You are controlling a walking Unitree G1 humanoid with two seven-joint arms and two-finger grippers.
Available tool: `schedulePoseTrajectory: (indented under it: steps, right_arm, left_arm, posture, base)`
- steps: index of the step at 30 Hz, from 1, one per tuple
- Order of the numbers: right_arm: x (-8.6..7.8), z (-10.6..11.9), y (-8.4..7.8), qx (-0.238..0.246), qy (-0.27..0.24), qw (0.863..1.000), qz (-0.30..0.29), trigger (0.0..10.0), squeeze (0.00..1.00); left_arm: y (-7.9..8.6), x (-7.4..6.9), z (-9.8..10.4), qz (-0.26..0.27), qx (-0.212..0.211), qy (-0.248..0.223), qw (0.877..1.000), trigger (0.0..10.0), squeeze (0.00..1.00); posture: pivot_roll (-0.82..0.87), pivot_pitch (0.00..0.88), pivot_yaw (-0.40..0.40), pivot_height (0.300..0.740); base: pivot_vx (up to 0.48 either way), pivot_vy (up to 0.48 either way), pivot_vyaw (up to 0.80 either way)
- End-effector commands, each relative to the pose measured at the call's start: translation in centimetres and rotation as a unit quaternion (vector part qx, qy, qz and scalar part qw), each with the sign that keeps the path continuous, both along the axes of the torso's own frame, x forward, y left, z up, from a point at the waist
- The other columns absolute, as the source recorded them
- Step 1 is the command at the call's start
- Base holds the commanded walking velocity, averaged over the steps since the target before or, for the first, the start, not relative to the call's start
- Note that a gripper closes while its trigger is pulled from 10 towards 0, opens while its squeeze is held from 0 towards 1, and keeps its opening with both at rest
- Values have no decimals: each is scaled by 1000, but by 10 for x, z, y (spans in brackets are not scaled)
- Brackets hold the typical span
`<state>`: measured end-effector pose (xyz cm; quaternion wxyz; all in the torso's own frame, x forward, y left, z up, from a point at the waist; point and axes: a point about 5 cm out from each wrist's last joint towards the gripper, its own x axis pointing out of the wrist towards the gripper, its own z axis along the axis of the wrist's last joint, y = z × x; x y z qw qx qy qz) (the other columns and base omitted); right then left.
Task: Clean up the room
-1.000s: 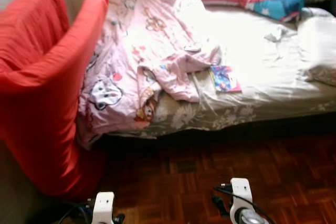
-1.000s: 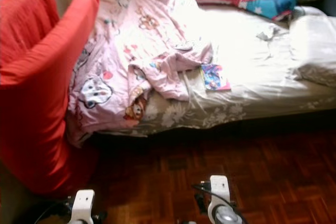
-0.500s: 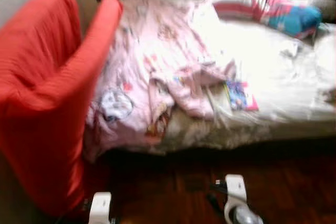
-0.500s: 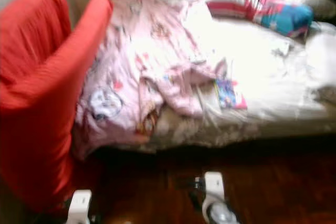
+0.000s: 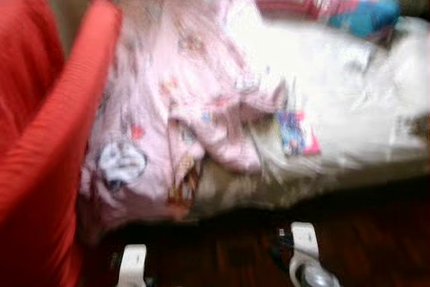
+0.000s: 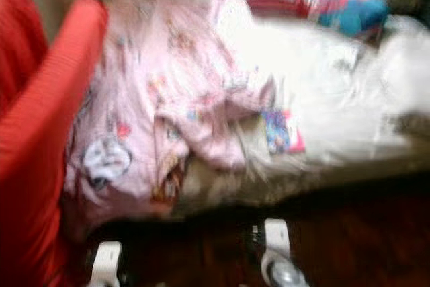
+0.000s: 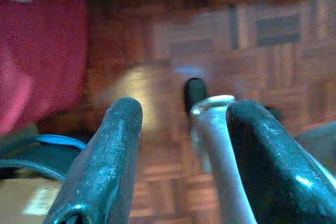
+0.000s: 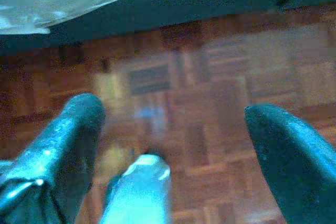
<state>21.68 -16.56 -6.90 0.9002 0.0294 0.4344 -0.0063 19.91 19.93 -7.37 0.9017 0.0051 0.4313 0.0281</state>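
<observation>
In the blurred left eye view, a bed (image 5: 349, 99) is seen carrying a crumpled pink duvet (image 5: 181, 105), a small colourful book (image 5: 295, 132) just beside its fold, and a striped pillow (image 5: 316, 1). A red armchair (image 5: 47, 146) stands alongside.

In the left wrist view, the left hand (image 7: 184, 129) is shown spread and empty above the parquet floor (image 7: 262, 45).

In the right wrist view, the right hand (image 8: 173, 124) is likewise spread, holding nothing.

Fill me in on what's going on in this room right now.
The robot faces an unmade bed, and nothing is being handled yet. Its left claw and right claw both hang open over the wooden floor. A rumpled pink duvet and a small colourful book lie on the bed, beside a red armchair. The head views are blurred.
</observation>
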Motion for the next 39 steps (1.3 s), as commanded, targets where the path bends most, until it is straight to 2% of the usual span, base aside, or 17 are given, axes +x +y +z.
schedulePoseTrajectory:
  steps: [1, 10, 27, 39]
  right_arm:
    - [-5, -3, -7, -5, 9, 1000, -9, 10000, 0]
    - [-5, -2, -7, -5, 9, 1000, -11, 10000, 0]
    - [-4, -2, -8, -9, 10, 1000, -4, 10000, 0]
    - [-5, -2, -7, -10, 11, 1000, -4, 10000, 0]
  left_arm:
    - [-1, -8, -5, 3, -3, 15, 1000, 10000, 0]
    - [-1, -8, -4, -3, -1, 15, 1000, 10000, 0]
    - [-3, -6, -4, -6, -2, 13, 1000, 10000, 0]
    - [-2, -7, -4, -7, -2, 14, 1000, 10000, 0]
  posture:
    - [-85, 164, 20, 740]
    - [-85, 168, 21, 740]
    - [-87, 176, 18, 740]
    - [-92, 183, 27, 740]
  base:
    - [0, 0, 0]
    - [0, 0, 0]
    - [0, -312, 0]
    - [0, -445, 0]
